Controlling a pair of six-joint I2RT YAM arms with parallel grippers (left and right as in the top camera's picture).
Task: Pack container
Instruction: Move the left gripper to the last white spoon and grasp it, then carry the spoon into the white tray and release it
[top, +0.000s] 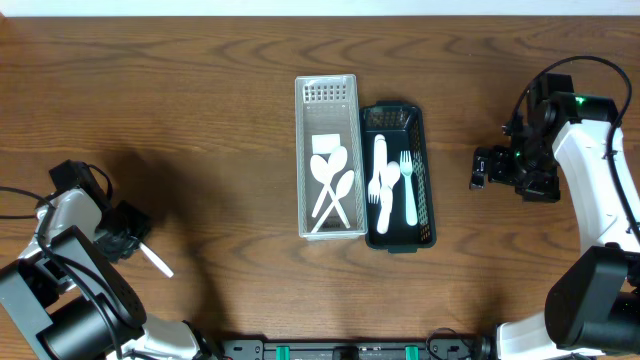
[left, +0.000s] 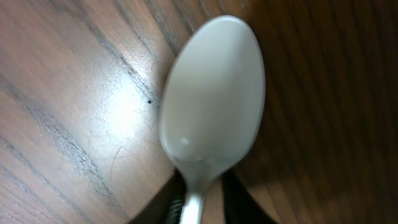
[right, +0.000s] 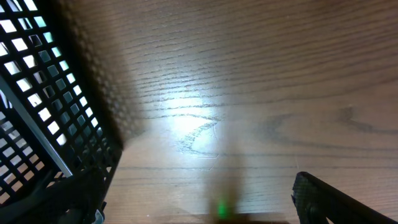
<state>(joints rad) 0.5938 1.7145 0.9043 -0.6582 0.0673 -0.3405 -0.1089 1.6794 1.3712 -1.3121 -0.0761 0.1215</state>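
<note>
While the spoon (left: 211, 106) is well left of the white basket (top: 303, 160) and nearer the robot, the left gripper (left: 202, 202) has its fingers close on either side of the handle; whether they pinch it I cannot tell. Just right of that basket stands the black basket (top: 425, 200), and farther right the right gripper (top: 480, 168) hangs with jaws wide apart.

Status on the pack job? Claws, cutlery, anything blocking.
Left claw closing on spoon handle. Right claw open, empty, beside black basket. Nothing between spoon and white basket.
</note>
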